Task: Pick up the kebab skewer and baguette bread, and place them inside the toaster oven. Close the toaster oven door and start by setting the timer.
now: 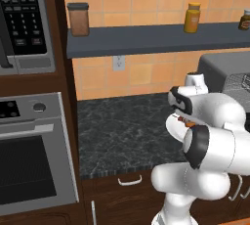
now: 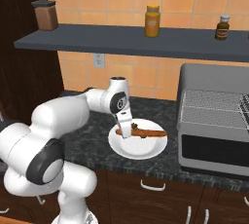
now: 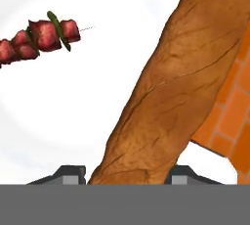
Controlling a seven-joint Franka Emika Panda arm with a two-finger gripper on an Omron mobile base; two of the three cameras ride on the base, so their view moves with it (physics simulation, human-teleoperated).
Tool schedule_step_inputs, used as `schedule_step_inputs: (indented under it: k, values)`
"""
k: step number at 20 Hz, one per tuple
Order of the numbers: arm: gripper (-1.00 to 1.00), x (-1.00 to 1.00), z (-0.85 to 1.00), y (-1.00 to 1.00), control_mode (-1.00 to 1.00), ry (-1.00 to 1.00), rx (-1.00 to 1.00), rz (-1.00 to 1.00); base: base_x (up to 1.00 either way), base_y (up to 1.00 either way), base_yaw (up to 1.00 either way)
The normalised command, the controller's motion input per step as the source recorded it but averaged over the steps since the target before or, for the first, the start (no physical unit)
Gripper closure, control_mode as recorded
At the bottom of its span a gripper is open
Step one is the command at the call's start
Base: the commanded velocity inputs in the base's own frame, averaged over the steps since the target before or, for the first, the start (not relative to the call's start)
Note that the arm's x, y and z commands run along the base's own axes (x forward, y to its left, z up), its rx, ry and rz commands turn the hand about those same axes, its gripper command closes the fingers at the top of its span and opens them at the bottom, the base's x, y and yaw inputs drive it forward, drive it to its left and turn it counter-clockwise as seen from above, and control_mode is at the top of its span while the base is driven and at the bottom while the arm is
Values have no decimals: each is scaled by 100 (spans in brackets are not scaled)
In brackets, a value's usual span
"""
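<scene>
The baguette bread (image 3: 166, 97), an orange-brown loaf, is held above a white plate (image 2: 138, 151) on the dark counter. It runs between my two fingertips in the hand view. My gripper (image 2: 125, 131) reaches down onto the loaf's left end, its fingers (image 3: 68, 174) pressed against both sides. The kebab skewer (image 3: 44, 34), red meat chunks with green slices on a thin stick, rests on the plate. The grey toaster oven (image 2: 214, 121) stands right of the plate with its dark glass front (image 2: 214, 150) facing out. In the left base view my own arm hides part of the plate.
A grey shelf (image 2: 121, 43) above the counter carries a brown canister (image 2: 46, 15), a yellow jar (image 2: 152, 21) and a small dark bottle (image 2: 222, 27). A microwave (image 1: 22, 23) and a built-in wall oven (image 1: 31, 150) stand at the left. Bare counter (image 1: 122, 131) lies between them and the plate.
</scene>
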Motion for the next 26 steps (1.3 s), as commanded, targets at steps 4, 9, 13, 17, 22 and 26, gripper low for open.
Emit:
schedule_step_inputs:
  k: [4,9,13,17,22,26]
  values:
    - [100,-59,55,0,-100,10,1,46,0,0,0]
    - [100,-48,53,-2,-100,2,12,53,0,0,0]
    - [100,-21,23,-66,-100,0,22,50,0,0,0]
    - [100,-3,0,-97,-100,0,21,36,0,0,0]
    - [100,0,3,-13,-100,7,3,35,0,0,0]
    - [100,-3,21,9,-100,4,2,32,0,0,0]
